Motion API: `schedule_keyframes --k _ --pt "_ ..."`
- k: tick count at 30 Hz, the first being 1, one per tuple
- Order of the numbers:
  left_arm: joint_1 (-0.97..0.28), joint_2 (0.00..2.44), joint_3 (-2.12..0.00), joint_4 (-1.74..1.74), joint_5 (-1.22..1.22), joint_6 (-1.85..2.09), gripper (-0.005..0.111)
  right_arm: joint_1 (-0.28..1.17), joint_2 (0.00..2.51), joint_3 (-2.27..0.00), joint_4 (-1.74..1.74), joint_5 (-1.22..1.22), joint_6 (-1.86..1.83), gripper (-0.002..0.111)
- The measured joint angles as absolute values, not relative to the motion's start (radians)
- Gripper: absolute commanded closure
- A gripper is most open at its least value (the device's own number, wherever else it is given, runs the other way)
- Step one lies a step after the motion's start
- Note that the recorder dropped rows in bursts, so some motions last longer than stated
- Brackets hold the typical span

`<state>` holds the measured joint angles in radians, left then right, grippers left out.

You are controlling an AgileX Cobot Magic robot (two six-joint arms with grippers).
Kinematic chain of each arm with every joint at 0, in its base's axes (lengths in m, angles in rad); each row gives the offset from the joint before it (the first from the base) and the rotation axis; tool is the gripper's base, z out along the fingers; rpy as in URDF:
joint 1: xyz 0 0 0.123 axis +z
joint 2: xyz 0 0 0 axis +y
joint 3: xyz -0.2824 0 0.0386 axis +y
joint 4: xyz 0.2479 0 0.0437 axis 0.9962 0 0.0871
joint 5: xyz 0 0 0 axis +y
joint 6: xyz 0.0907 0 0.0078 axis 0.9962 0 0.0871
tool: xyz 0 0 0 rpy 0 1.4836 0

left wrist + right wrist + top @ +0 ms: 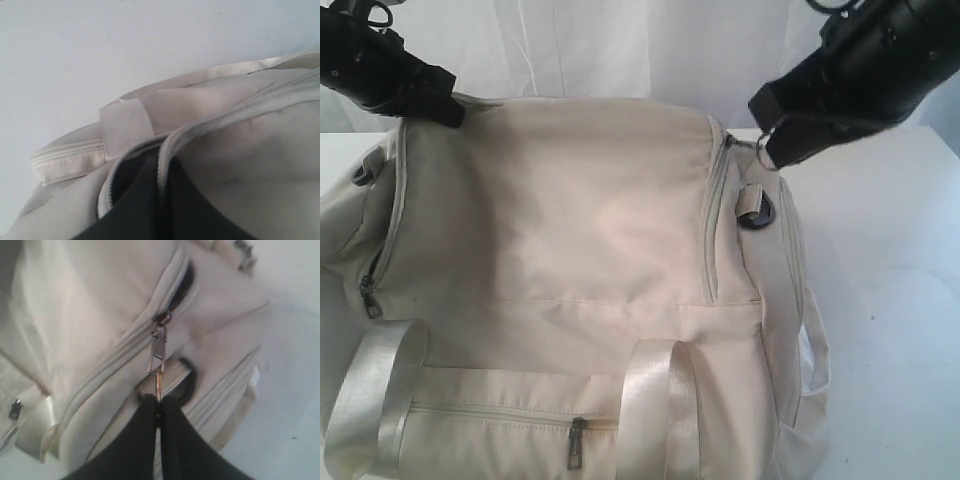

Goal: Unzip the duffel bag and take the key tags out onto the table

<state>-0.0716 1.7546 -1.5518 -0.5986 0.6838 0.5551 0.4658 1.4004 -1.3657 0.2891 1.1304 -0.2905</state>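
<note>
The cream duffel bag fills the middle of the white table. At its far right end my right gripper is shut on the dark metal zipper pull; the fingertips pinch its tip. Beyond the slider a short dark gap of opened zipper shows. My left gripper sits at the bag's far left end. There it is shut on the bag's zipper edge, with dark lining beside it. The key tags are hidden.
A black ring on a strap tab hangs just below my right gripper. Shiny webbing handles and a front pocket zipper pull lie at the near side. A side pocket zipper pull hangs on the left. Bare table shows behind the bag.
</note>
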Motion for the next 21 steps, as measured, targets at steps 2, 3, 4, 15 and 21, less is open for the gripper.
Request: schedule_keyframes --k 2,3,4,15,21 --pt "-0.072 1.755 -1.552 -0.591 0.679 0.555 0.107 0.497 1.372 -1.295 0.311 1.128 -0.290 0.108" --pt "-0.072 1.755 -1.552 -0.587 0.677 0.555 0.107 0.511 1.363 -1.259 0.316 1.126 -0.288 0.108" --pt "-0.072 1.755 -1.552 -0.583 0.675 0.555 0.107 0.528 1.358 -1.223 0.327 1.124 -0.288 0.108" --pt "-0.070 1.755 -1.552 -0.576 0.672 0.543 0.107 0.702 1.197 -0.984 0.424 1.101 -0.255 0.108" --pt "-0.070 1.755 -1.552 -0.574 0.672 0.536 0.107 0.718 1.099 -0.944 0.495 1.089 -0.202 0.108"
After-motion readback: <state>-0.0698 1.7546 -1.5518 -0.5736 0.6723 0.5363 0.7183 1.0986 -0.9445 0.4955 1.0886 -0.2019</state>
